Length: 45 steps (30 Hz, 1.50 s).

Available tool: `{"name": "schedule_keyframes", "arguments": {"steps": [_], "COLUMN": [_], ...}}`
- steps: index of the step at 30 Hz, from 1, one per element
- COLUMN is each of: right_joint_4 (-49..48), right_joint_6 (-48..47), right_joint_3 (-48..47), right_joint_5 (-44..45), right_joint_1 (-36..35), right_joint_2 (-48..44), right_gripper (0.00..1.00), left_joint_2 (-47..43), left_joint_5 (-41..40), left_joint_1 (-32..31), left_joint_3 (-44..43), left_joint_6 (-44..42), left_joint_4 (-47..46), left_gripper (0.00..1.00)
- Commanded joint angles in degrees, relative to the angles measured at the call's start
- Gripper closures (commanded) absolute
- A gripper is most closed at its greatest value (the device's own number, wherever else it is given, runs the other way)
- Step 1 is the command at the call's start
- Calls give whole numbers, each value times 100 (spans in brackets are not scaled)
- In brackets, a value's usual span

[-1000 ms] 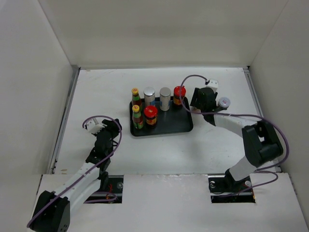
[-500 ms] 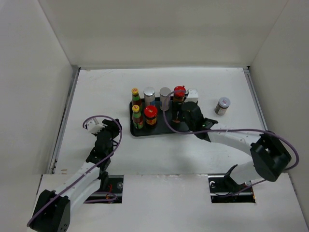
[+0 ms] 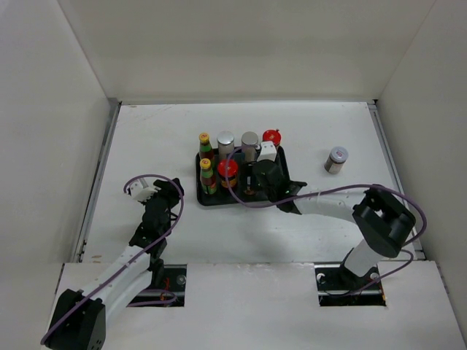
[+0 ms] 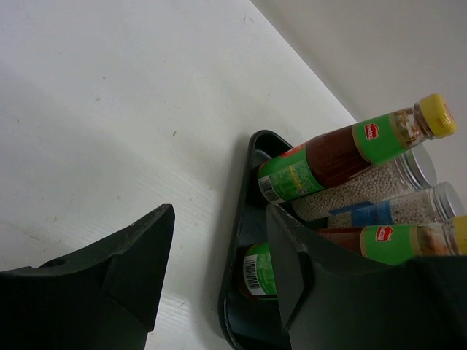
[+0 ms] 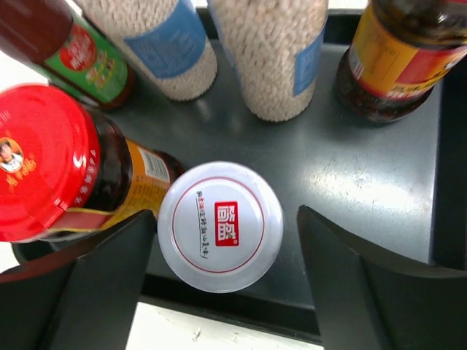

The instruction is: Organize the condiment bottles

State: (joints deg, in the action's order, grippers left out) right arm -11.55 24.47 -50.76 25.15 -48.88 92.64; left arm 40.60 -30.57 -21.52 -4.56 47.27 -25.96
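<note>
Right gripper (image 5: pixel 224 219) above the black tray (image 5: pixel 350 182), fingers spread either side of a silver-lidded jar (image 5: pixel 220 227) without touching it (a red-lidded jar (image 5: pixel 44 157) stands just beside), lone shaker (image 3: pixel 336 159) on the table (image 3: pixel 160 138) well right of the tray, left gripper (image 4: pixel 219 219) parted and empty by the tray's left end.

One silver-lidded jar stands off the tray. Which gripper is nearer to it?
Right. The right gripper is over the tray, left of the lone jar; the left gripper is farther left, past the tray.
</note>
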Motion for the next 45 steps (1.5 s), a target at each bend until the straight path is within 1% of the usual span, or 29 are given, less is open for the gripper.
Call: {"name": "schedule_keyframes", "arguments": {"steps": [1, 6, 8, 9, 10, 11, 13, 14, 15, 16, 17, 18, 19, 20, 21, 24, 27, 31, 34, 39, 41, 45], "right_joint_4": [-374, -50, 4, 4, 12, 65, 188, 293, 346, 416, 495, 513, 548, 557, 566, 592, 540, 461, 198, 101, 57, -162], "right_joint_6": [146, 155, 172, 164, 172, 198, 356, 383, 357, 331, 235, 182, 94, 41, 6, -39, -39, -4, -47, 40, 58, 110], "right_joint_3": [-162, -4, 136, 215, 294, 365, 497, 523, 550, 541, 532, 532, 532, 524, 489, 357, 295, 242, 234, 119, 102, 233], "right_joint_5": [149, 52, 17, 34, 95, 183, 612, 901, 1191, 1377, 1570, 1659, 1704, 1687, 1643, 1407, 1011, 817, 519, 184, 140, 139], "right_joint_1": [-29, 102, 330, 531, 777, 1049, 1594, 1841, 2104, 2316, 2640, 2826, 3097, 3274, 3450, 3881, 4040, 4259, 4383, 4541, 4550, 4515], "right_joint_2": [-378, -992, -1361, -1519, -1678, -1827, -2047, -2100, -2092, -2040, -1952, -1882, -1733, -1627, -1487, -1135, -941, -774, -634, -396, -326, -422], "right_gripper": [12, 2, 3, 9, 20, 29, 59, 66, 66, 66, 61, 54, 36, 28, 22, 14, 9, 9, 11, 15, 21, 42], "left_joint_2": [27, 62, 80, 45, -16, -78, -105, -79, -70, -70, -78, -78, -35, 18, 70, 89, 176, 185, 203, 158, 176, 141], "left_joint_5": [7, -2, 24, 42, 42, -1, -46, -28, 7, 16, 24, -10, -11, -2, 24, 25, 16, 7, 24, -19, 24, -19], "left_joint_1": [-15, -41, -23, -15, -23, -32, -32, -32, -32, -41, -50, -58, -58, -58, -67, -102, -111, -111, -111, -102, -102, -120], "left_joint_3": [7, -19, -19, -19, 7, 16, 25, 16, 16, 25, 25, 16, 16, 8, -10, -10, -28, -28, -36, -28, -28, -19], "left_joint_6": [-42, -42, -51, -42, -42, -42, -42, -51, -51, -51, -42, -33, -25, -24, -24, -16, -16, -16, -33, -51, -51, -42], "left_joint_4": [-287, -296, -296, -261, -252, -252, -261, -252, -252, -243, -243, -243, -287, -296, -305, -305, -349, -349, -358, -358, -340, -358], "left_gripper": [49, 49, 49, 49, 49, 49, 49, 49, 49, 49, 49, 48, 48, 48, 48, 48, 48, 48, 48, 48, 48, 48]}}
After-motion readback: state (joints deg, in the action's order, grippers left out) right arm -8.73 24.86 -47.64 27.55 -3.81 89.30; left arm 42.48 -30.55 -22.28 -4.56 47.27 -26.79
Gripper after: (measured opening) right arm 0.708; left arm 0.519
